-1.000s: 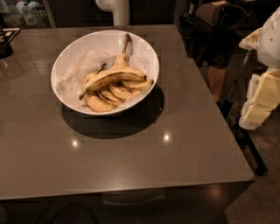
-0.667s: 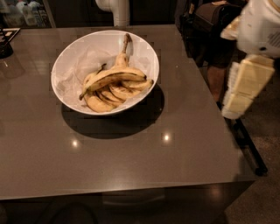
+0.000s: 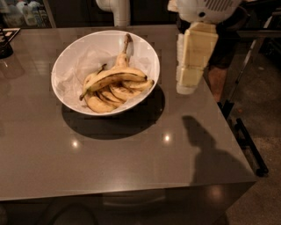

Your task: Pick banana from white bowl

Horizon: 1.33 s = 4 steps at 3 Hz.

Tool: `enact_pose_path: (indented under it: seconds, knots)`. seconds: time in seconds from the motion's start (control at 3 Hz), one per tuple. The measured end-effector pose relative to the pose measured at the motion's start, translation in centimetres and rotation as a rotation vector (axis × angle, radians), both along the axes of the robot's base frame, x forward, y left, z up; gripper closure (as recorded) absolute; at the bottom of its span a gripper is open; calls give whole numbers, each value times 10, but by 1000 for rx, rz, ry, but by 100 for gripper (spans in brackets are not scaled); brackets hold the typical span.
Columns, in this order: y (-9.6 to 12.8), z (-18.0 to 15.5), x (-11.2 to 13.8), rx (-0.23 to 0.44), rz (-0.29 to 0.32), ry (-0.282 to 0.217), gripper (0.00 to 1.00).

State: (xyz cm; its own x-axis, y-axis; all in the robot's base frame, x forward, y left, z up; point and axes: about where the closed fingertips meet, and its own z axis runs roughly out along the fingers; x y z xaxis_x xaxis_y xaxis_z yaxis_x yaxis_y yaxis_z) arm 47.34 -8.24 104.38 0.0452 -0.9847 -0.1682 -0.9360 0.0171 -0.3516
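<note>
The white bowl (image 3: 70,66) stands on the dark grey table at the back left. In it lies the banana (image 3: 115,76), long, curved and yellow with brown streaks, on top of a bunch of shorter bananas (image 3: 115,93) whose stem points to the far rim. My gripper (image 3: 192,66) is cream-coloured and hangs pointing down above the table, just right of the bowl's right rim. It touches neither the bowl nor the banana, and nothing shows in it. Its shadow falls on the table to the front right.
The table (image 3: 131,162) ends close to the gripper's right, with a black rail (image 3: 248,140) on the floor beyond. A white post (image 3: 116,11) stands behind the bowl. A dark object (image 3: 5,41) sits at the far left corner.
My gripper has come in from the right edge of the view, moving left and up over the table to just beside the bowl. The bowl and bananas have not moved.
</note>
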Motion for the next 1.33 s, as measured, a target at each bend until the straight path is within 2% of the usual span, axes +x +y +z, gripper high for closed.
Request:
enact_pose_path:
  seconds: [0.67,1.0,1.33]
  knots:
    - [19,10,5,8,23,-56,0]
    - [44,6,18,12,46,-67,0]
    - [79,-5,29,-31,106,-56,0]
